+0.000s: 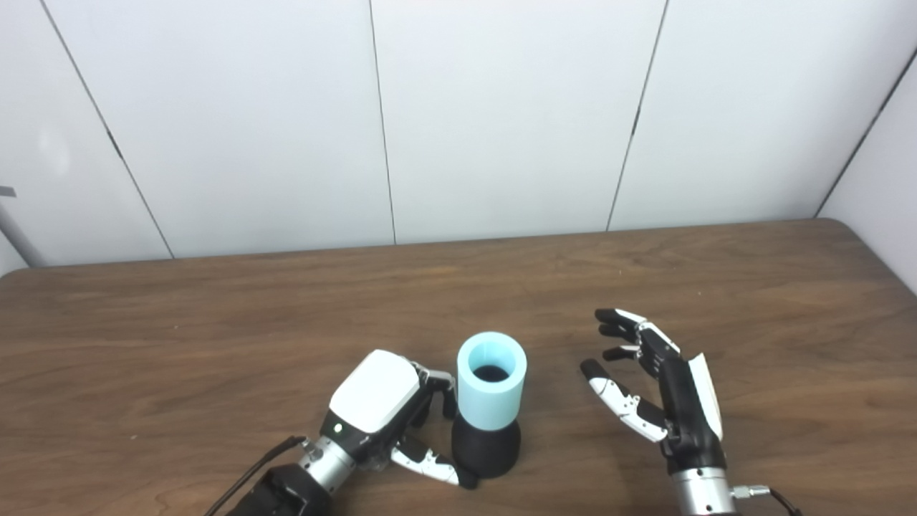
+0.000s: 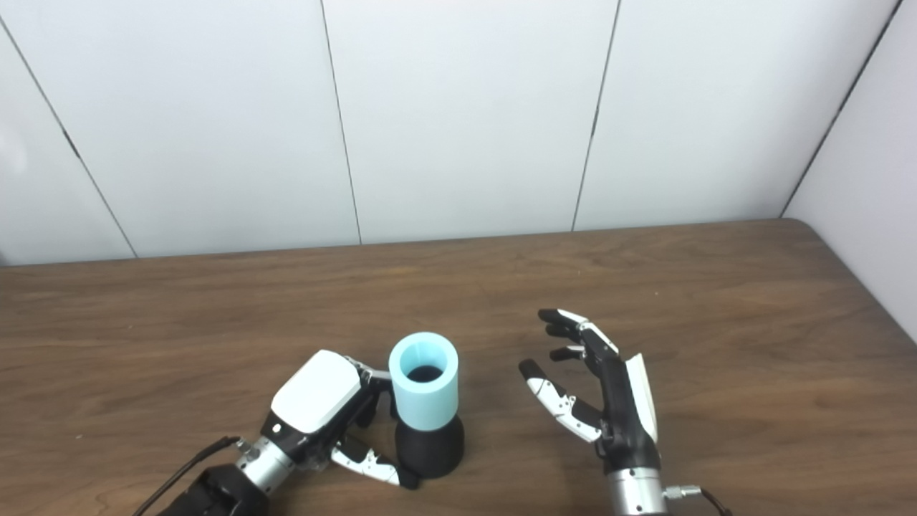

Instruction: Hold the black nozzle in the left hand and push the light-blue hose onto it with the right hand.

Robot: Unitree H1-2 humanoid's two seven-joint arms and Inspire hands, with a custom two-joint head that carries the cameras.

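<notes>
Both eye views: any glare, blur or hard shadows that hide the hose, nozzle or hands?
Left eye view: even, soft light; the hose, nozzle, left hand and right hand are sharp, with faint shadows on the table; a pale glare patch sits on the wall. Right eye view: equally sharp, with no glare on the parts.

Two head cameras side by side, angled down, sharing the table (image 1: 215,322).

Left hand (image 1: 376,412) curled, fingers closed; right hand (image 1: 663,387) open, fingers spread.
</notes>
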